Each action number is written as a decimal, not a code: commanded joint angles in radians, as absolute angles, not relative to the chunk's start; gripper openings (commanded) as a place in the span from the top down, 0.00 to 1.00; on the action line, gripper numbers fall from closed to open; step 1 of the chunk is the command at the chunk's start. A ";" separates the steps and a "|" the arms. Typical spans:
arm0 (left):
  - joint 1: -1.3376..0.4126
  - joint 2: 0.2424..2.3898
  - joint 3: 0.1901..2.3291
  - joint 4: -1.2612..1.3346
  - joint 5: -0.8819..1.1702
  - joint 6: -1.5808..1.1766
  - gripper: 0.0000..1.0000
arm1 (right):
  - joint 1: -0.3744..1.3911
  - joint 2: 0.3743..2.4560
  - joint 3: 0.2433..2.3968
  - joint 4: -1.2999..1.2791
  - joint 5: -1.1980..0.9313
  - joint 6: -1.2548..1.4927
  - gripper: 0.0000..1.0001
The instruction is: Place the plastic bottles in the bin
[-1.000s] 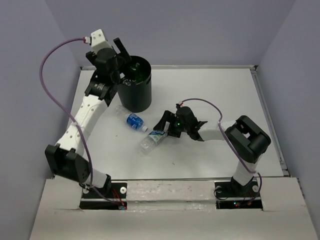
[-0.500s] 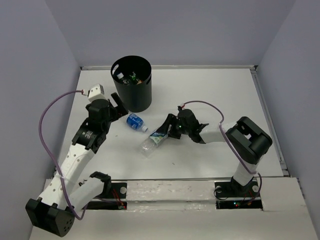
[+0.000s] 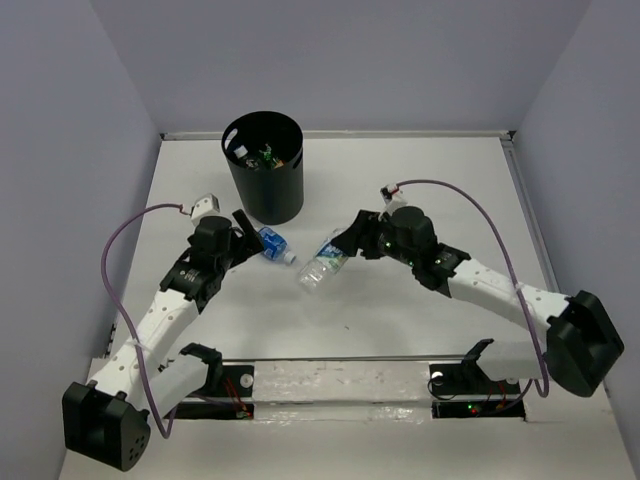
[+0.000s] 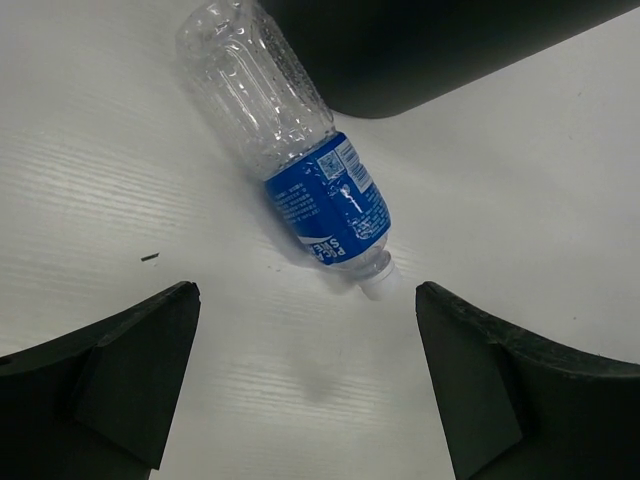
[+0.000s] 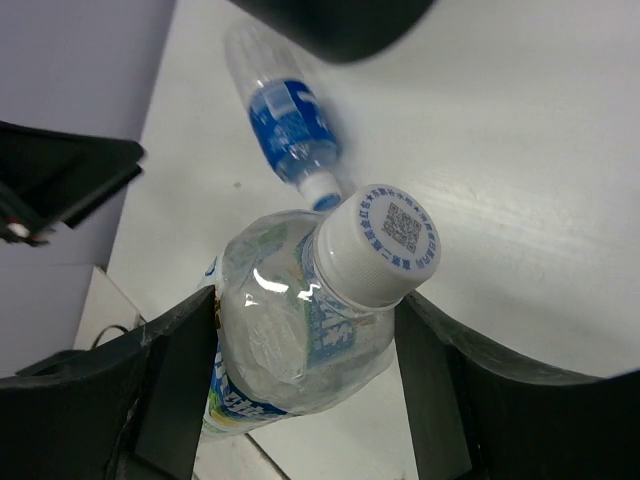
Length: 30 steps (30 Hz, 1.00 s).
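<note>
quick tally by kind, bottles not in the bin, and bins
bottles outside the bin: 2 (blue-label bottle lying on the table, white-cap bottle in the right gripper)
bins: 1
total: 3; the bottles inside the bin can't be counted

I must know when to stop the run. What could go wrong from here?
The right gripper holds the white-blue bottle tilted, most of it hanging free; it may slip. Its way to the bin probably passes near the left gripper, so they could collide. The blue-label bottle lies on its side beside the bin; a closing finger may roll it away.
</note>
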<state>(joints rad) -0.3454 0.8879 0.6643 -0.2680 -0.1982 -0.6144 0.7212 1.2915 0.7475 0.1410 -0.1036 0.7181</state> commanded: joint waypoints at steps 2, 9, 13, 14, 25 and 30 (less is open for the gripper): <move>-0.345 0.861 0.605 -0.144 -0.189 -0.695 0.01 | 0.727 1.215 1.030 0.098 0.096 0.491 0.66; -0.328 0.861 0.581 -0.143 -0.293 -0.742 0.01 | 0.727 1.397 1.412 0.190 0.273 0.256 0.67; -0.324 0.879 0.575 -0.107 -0.273 -0.755 0.01 | 0.727 1.570 1.648 0.238 0.318 0.102 0.67; -0.321 0.884 0.572 -0.098 -0.264 -0.761 0.01 | 0.727 1.647 1.695 0.248 0.313 0.080 0.67; -0.308 0.994 0.587 -0.019 -0.275 -0.799 0.01 | 0.727 2.054 2.117 0.210 0.160 -0.130 0.49; -0.282 1.055 0.598 0.023 -0.293 -0.808 0.01 | 0.727 2.062 2.125 0.172 0.110 -0.135 0.02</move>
